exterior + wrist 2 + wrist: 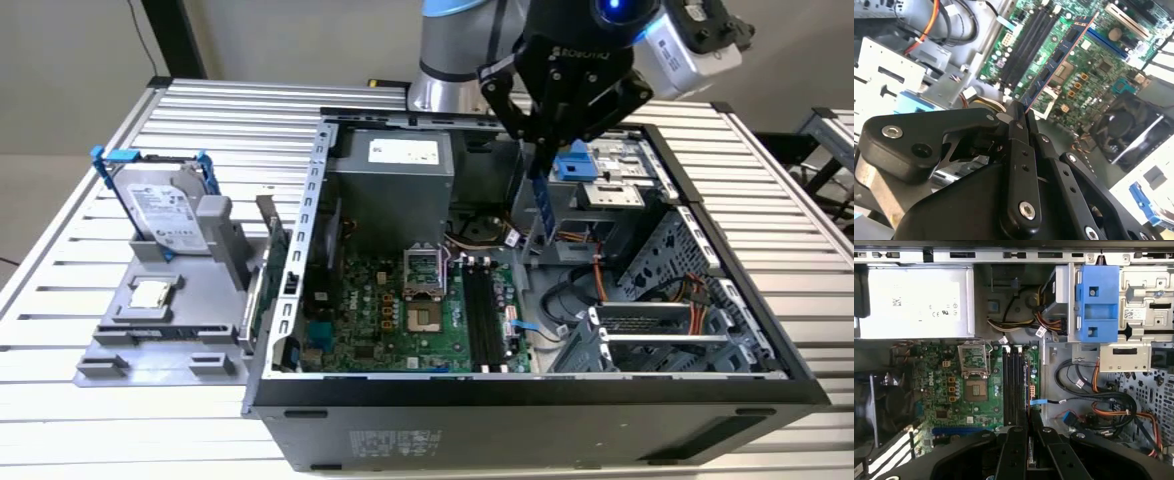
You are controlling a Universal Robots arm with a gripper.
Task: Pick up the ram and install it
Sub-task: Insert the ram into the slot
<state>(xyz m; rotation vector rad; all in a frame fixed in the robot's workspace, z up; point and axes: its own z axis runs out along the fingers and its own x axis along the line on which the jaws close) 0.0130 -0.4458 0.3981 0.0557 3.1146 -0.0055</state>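
Jaws pinched narrow on one short end of the ram [1059,55], flat faces between the two black fingers. The gripper [538,140] holds the stick on end, long axis pointing down into the open computer case [534,388]. In the exterior view the ram shows as a thin blue-edged strip hanging below the fingers. Its lower end is inside the case walls, just beside the far end of the memory slots [483,320] and not seated in any of them. In the first wrist view the gripper [1029,435] looks straight down at the slots, which are dark and bare.

The case lies on its side with the lid off. Inside:
- a green motherboard [387,320] on the floor, with a square processor socket [974,390] next to the slots
- a grey power supply [394,165] against the far wall
- a blue plastic bracket [1097,302] on the metal drive cage
- loose orange and black cables [1104,400] in the bay on the exterior view's right

On the exterior view's left, well apart from the arm, a grey holder [200,340] sits on the slatted table [80,250]. In it:
- a hard drive [167,205] with blue brackets, standing upright
- a small square silver chip [151,293], lying flat in front of the drive
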